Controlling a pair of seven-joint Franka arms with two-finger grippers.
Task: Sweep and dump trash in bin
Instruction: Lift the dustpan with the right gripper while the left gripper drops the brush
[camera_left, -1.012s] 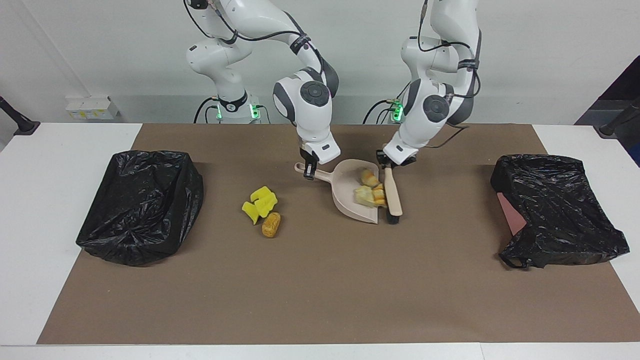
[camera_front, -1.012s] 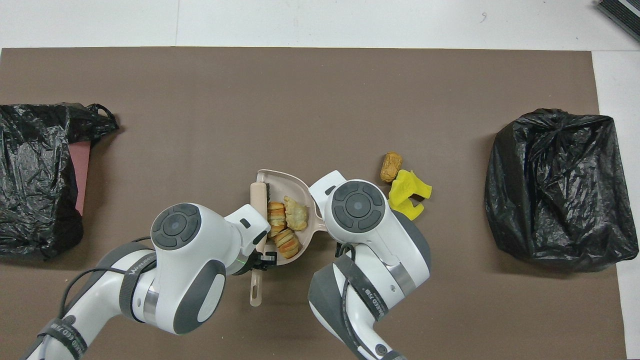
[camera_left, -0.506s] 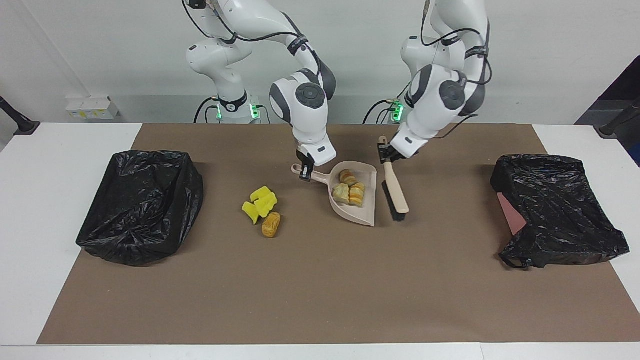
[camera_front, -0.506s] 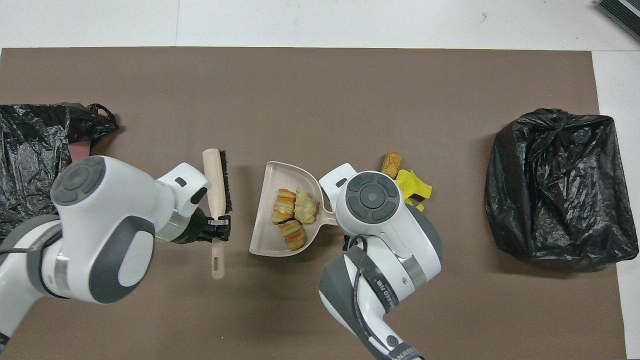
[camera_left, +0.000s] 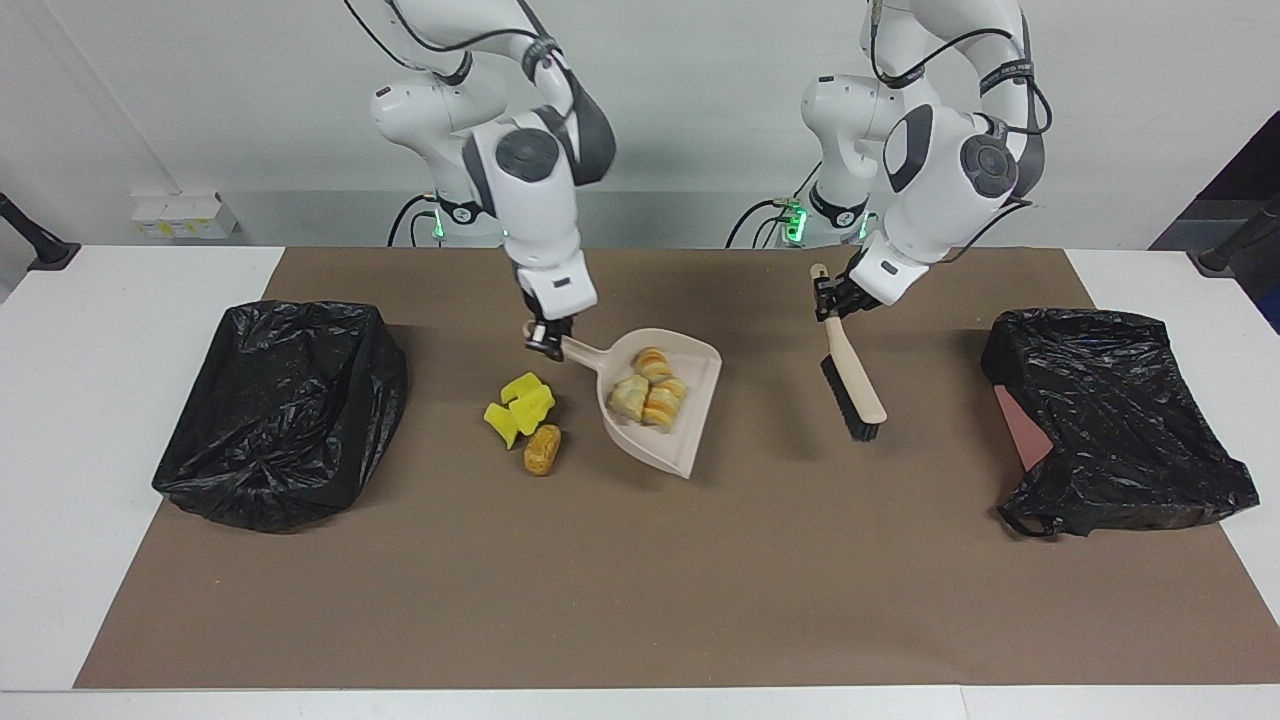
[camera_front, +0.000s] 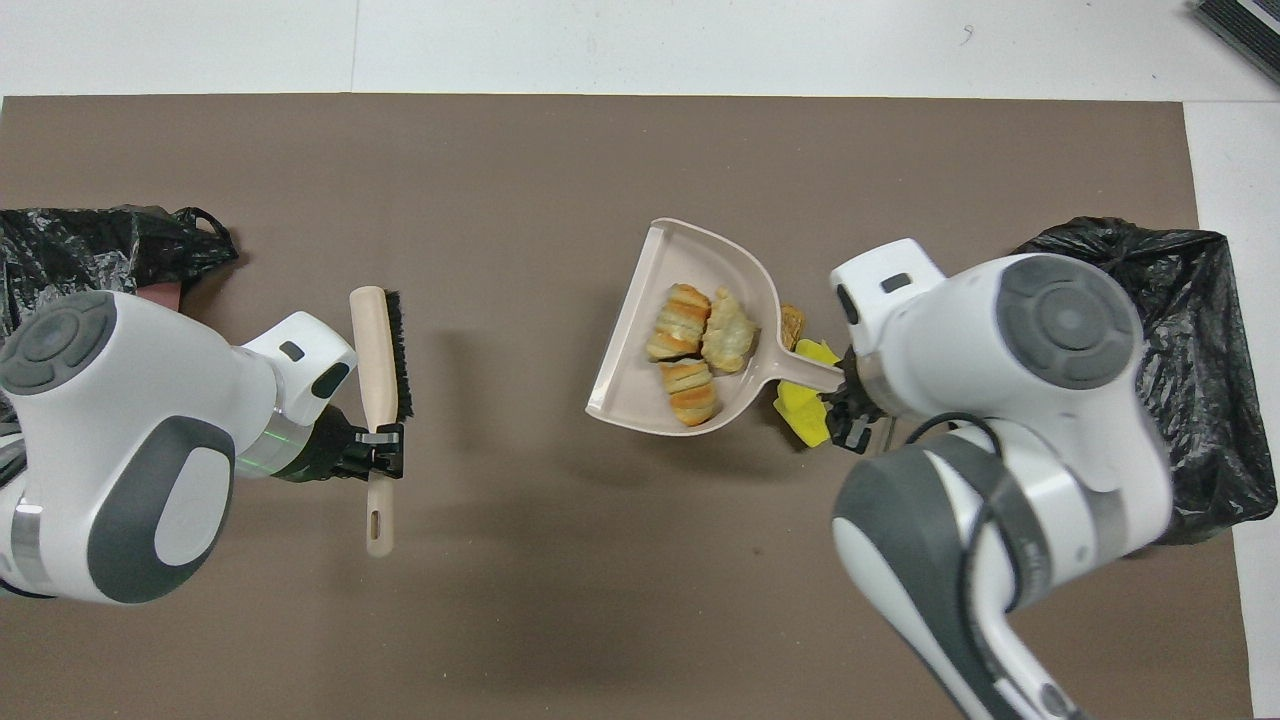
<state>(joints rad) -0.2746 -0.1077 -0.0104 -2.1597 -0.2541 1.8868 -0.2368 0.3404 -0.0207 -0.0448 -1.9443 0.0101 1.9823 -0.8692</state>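
Note:
My right gripper (camera_left: 547, 340) (camera_front: 850, 408) is shut on the handle of the beige dustpan (camera_left: 682, 446) (camera_front: 668, 262), which hangs tilted above the mat. In the pan lie three tan-orange bread chunks of trash (camera_left: 650, 390) (camera_front: 692, 350). Under the handle, yellow sponge pieces (camera_left: 520, 408) (camera_front: 803, 418) and a brown peanut (camera_left: 542, 449) (camera_front: 792, 322) lie on the mat. My left gripper (camera_left: 829, 300) (camera_front: 381, 452) is shut on the handle of the beige brush (camera_left: 853, 380) (camera_front: 376, 345), held off the mat. A black-bagged bin (camera_left: 280, 410) (camera_front: 1205, 340) stands at the right arm's end.
A second black-bagged bin (camera_left: 1110, 420) (camera_front: 80, 245) with a pink patch showing stands at the left arm's end. The brown mat (camera_left: 640, 580) covers most of the white table.
The two arms have drawn apart and risen. The dustpan with the bread moved toward the right arm's end, over the sponge pieces. The brush swung away toward the left arm's end.

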